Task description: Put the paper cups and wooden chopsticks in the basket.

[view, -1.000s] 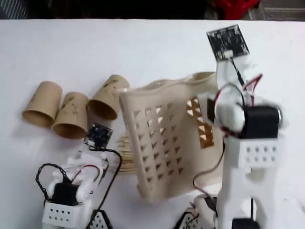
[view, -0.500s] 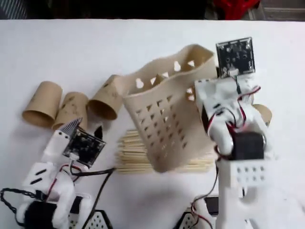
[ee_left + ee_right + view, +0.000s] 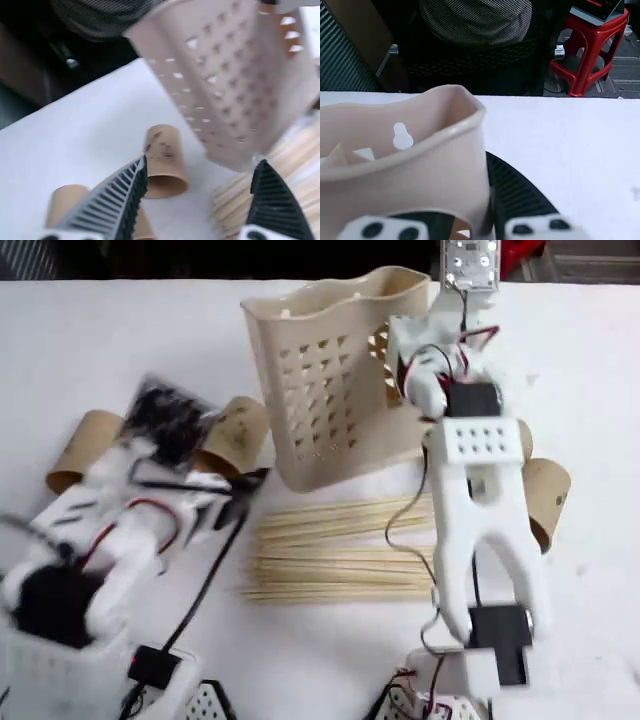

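from the high view, the basket (image 3: pixel 320 390) is held tilted above the counter (image 3: pixel 120 330). the right tool (image 3: pixel 398 352) is clamped on its wall at the 3 o'clock side, i'd guess to steady it for loading. the wooden chopsticks (image 3: pixel 340 550) lie in a loose heap at 6 o'clock from the basket. at least two paper cups (image 3: pixel 238 430) lie on their sides at 9 o'clock of it, partly behind the left arm. another cup (image 3: pixel 545 498) lies at 4 o'clock, beside the right arm. the basket's inside is hidden from here, but every cup and stick i can see is out on the counter.

in the left wrist view, the left tool (image 3: pixel 195 200) hangs with its jaws spread wide and nothing in them. a tipped cup lies on the counter just beyond the gap, which looks to me like the likely pick. the basket's perforated wall rises past that cup.

in the right wrist view, the basket's rim sweeps close by, its wall pinched by the right tool. what shows of the inside is bare.
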You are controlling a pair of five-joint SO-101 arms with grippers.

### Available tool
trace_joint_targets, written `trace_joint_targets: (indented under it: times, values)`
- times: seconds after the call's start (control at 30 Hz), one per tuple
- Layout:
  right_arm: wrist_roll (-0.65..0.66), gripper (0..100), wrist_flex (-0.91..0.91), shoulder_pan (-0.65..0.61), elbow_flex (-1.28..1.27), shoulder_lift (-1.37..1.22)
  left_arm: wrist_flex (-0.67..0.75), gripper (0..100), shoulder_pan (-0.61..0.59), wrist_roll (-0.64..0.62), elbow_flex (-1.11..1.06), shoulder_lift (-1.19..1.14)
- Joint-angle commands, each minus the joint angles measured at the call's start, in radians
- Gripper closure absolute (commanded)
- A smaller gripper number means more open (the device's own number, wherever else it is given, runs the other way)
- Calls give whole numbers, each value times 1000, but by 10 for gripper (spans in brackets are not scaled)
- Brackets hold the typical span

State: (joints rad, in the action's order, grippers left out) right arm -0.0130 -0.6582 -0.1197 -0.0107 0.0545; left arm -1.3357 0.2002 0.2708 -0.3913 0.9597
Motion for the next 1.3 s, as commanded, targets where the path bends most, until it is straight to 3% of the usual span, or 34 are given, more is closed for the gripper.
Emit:
trace_joint_targets:
  times: [0.0, 0.33, 0.57, 0.8, 1.07, 1.27]
  values:
    - [-25, 982, 65, -4, 86, -38, 60, 669, 97, -40, 31, -30]
    - [-18, 981, 111, 1, 84, -62, 539, 672, 44, -57, -333, -211]
    - [-17, 981, 148, 12, 46, -67, 635, 672, 10, -57, -350, -384]
    - [52, 981, 245, 42, -195, -35, 755, 672, 8, -54, -341, -553]
    - [120, 981, 478, 48, -644, 242, 836, 672, 8, -54, -339, -645]
    - [120, 981, 518, 67, -878, 469, 842, 679, 8, -54, -328, -654]
